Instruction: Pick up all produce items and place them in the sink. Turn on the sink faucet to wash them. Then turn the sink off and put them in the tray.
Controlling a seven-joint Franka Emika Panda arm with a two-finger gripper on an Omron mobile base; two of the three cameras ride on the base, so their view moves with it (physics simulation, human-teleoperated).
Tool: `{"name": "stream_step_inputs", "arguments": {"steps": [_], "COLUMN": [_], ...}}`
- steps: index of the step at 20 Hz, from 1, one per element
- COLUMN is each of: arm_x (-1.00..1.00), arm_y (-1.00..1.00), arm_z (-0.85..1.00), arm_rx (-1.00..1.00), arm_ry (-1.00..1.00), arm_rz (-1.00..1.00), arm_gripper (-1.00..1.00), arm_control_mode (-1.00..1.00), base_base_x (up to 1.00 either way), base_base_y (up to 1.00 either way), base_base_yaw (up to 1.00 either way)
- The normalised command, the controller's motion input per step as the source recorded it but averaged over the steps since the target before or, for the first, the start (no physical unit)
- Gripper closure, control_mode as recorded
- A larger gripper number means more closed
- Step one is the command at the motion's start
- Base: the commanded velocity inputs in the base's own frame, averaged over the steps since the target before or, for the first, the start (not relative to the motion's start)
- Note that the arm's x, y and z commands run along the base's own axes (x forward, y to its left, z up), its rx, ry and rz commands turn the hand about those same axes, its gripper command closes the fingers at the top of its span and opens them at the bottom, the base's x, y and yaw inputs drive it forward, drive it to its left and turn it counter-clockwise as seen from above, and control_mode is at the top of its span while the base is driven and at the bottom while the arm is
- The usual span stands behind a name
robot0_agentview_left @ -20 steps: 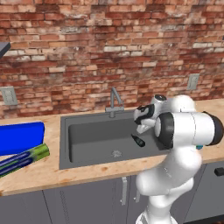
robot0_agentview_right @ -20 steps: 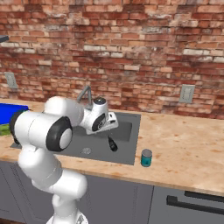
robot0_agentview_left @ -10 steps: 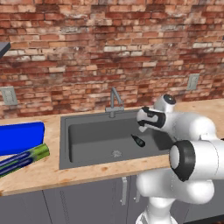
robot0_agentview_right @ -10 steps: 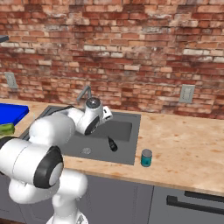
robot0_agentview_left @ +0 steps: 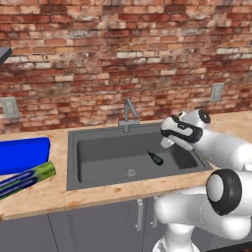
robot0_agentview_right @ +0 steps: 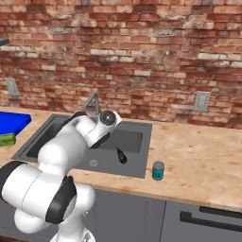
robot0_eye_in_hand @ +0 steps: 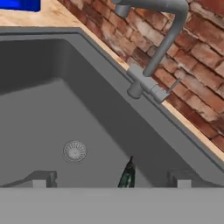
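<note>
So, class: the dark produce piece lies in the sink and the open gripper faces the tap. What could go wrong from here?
1. The thin grey metal faucet has a small lever; the open gripper could slip off it.
2. The near-black teardrop-shaped produce piece lies off to one side of the spout; water may miss it.
3. The arm hangs over the dark grey sink and might clip its rim.

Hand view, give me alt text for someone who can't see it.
A dark grey sink with a small near-black vegetable lying on its floor beside the round drain. The open pincer hovers high above it. A grey faucet stands at the rim before a brick wall.
</note>
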Motion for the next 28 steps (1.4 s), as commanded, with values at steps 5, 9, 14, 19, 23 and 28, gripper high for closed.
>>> {"name": "stream_step_inputs", "arguments": {"steps": [5, 9, 14, 19, 23, 28], "arm_x": [0.02, 0.20, 0.35, 0.30, 0.25, 0.27], "arm_y": [0.00, 0.06, 0.18, 0.13, 0.07, 0.04], "arm_z": [0.00, 0.01, 0.02, 0.00, 0.00, 0.00], "arm_rx": [0.07, 0.10, 0.10, 0.10, 0.10, 0.09], "arm_ry": [-0.11, -0.11, -0.09, -0.09, -0.10, -0.08], "arm_rz": [0.06, 0.00, 0.00, 0.00, 0.03, 0.05], "arm_gripper": [-1.00, -1.00, -1.00, -1.00, -1.00, -1.00], "arm_control_mode": [-1.00, -1.00, -1.00, -1.00, -1.00, -1.00], "base_base_x": [0.00, 0.00, 0.00, 0.00, 0.00, 0.00], "base_base_y": [0.00, 0.00, 0.00, 0.00, 0.00, 0.00], "base_base_yaw": [0.00, 0.00, 0.00, 0.00, 0.00, 0.00]}}
